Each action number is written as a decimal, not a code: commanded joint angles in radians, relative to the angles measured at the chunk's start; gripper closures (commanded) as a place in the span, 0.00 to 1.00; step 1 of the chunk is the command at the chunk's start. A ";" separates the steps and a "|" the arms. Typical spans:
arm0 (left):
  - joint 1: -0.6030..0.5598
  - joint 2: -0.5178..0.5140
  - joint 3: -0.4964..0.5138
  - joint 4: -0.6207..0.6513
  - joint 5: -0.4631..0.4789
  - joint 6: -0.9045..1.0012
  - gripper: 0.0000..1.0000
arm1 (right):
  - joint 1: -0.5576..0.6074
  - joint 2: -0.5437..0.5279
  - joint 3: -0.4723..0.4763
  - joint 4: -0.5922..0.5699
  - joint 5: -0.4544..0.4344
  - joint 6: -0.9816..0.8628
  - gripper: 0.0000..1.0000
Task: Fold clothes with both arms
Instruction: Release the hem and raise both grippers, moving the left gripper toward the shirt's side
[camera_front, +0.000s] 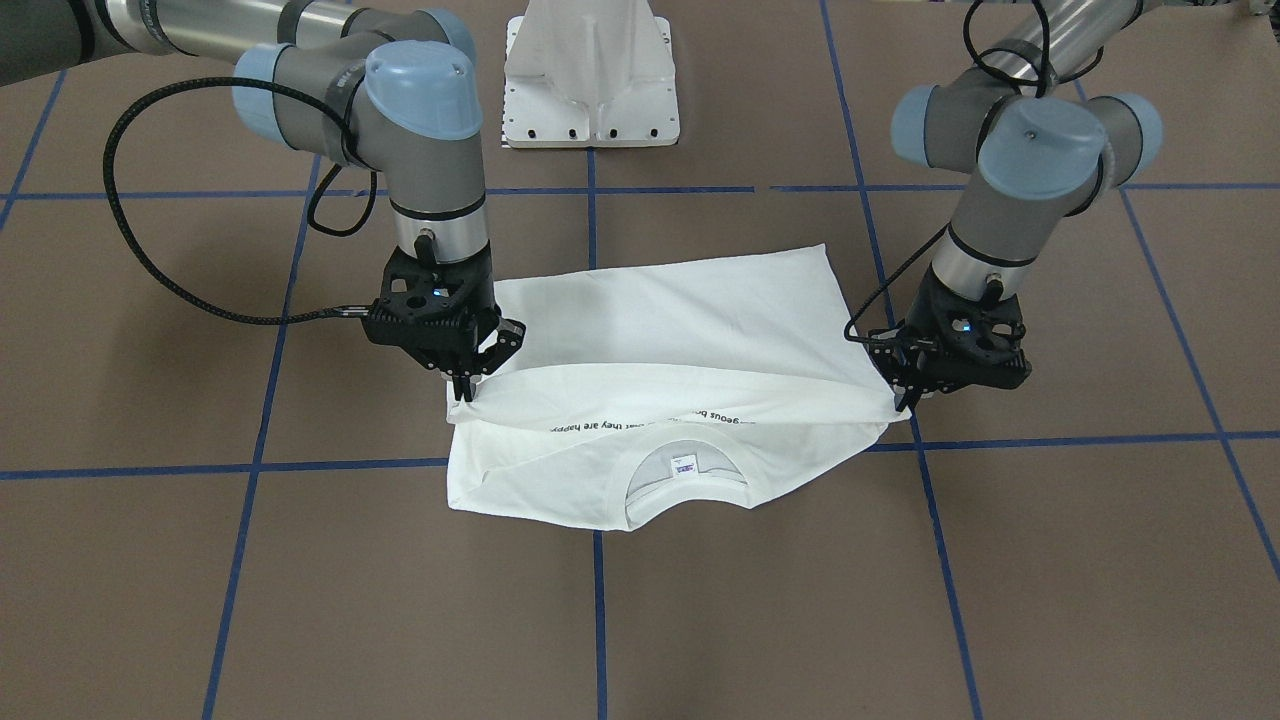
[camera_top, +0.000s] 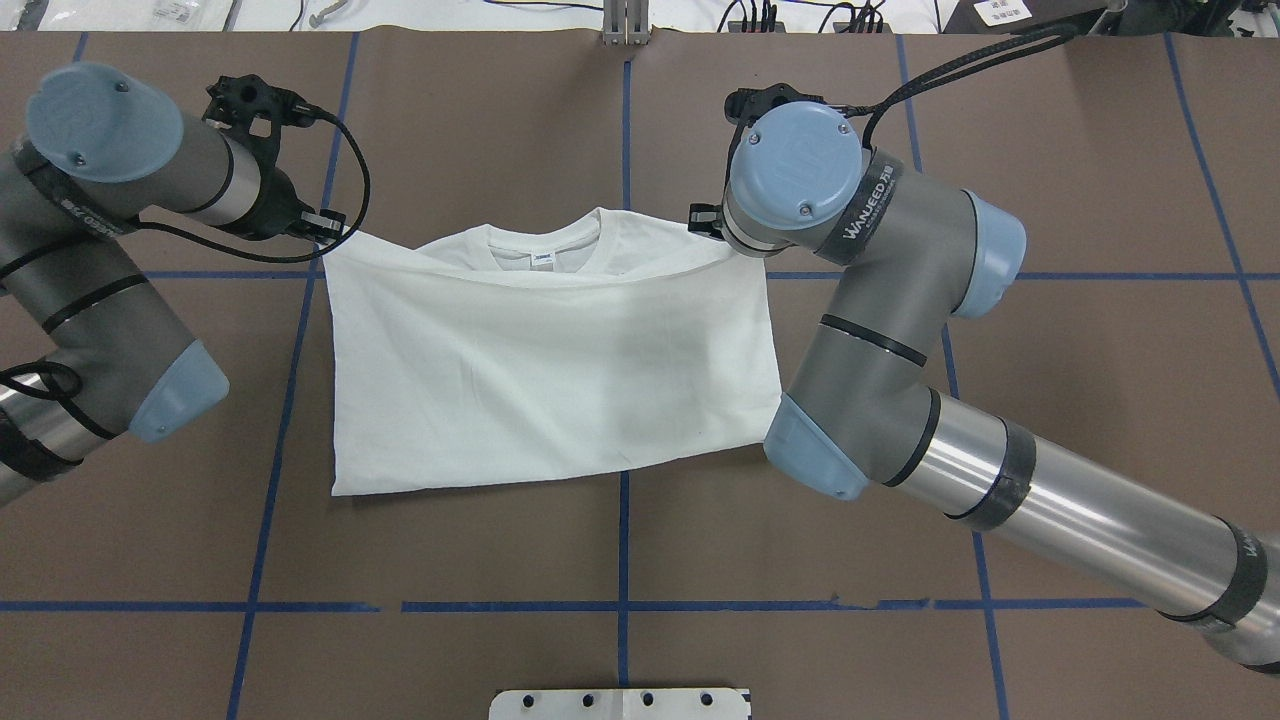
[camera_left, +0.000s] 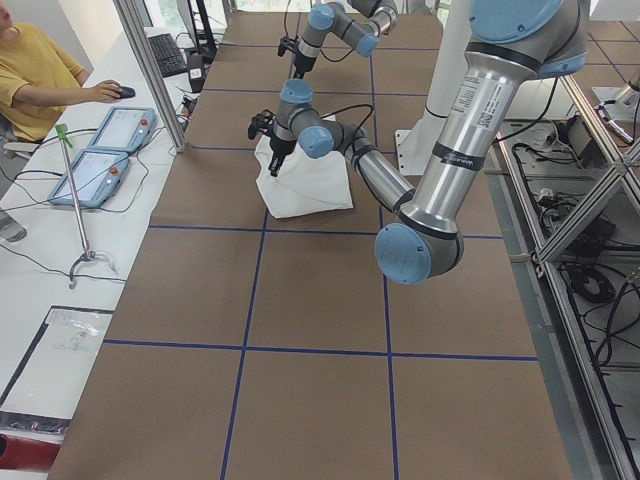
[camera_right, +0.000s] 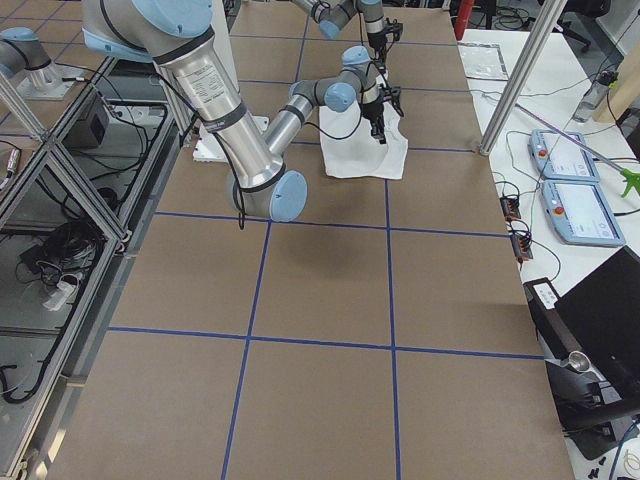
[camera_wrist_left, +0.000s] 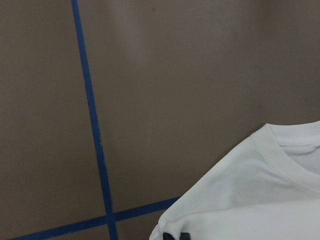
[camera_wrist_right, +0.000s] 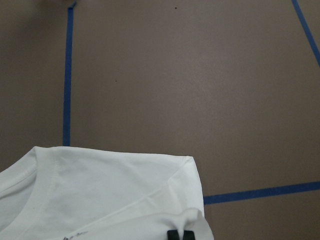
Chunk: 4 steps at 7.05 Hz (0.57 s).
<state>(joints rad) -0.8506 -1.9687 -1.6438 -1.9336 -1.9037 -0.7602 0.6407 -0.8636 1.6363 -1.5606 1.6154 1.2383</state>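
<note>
Front view: my left tool (camera_front: 908, 398) and right tool (camera_front: 466, 388) each clamp one end of the stretched fold of the T-shirt (camera_front: 680, 310), above its collar (camera_front: 686, 478).
Overhead: the T-shirt lies mid-tabletop (camera_top: 1050, 120), with the collar toward the far edge.
Left wrist: my fingertips (camera_wrist_left: 170, 236) are pressed together on white cloth.
Right wrist: likewise.

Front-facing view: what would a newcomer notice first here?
The white T-shirt lies in the middle of the table, half folded. Its lifted edge shows a line of black printed text and hangs just short of the collar. Each end of that edge is pinched by a hand: the right hand at this view's left, the left hand at its right.
</note>
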 joint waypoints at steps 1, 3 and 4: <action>0.004 -0.006 0.052 -0.051 0.000 0.001 1.00 | 0.011 0.012 -0.079 0.043 -0.002 -0.019 1.00; 0.005 -0.006 0.050 -0.053 -0.002 0.002 0.79 | 0.010 0.015 -0.136 0.121 -0.008 -0.004 0.27; 0.004 -0.003 0.038 -0.053 -0.005 0.002 0.01 | 0.010 0.017 -0.162 0.166 -0.009 0.000 0.00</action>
<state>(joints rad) -0.8461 -1.9734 -1.5970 -1.9855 -1.9054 -0.7580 0.6505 -0.8487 1.5086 -1.4476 1.6086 1.2315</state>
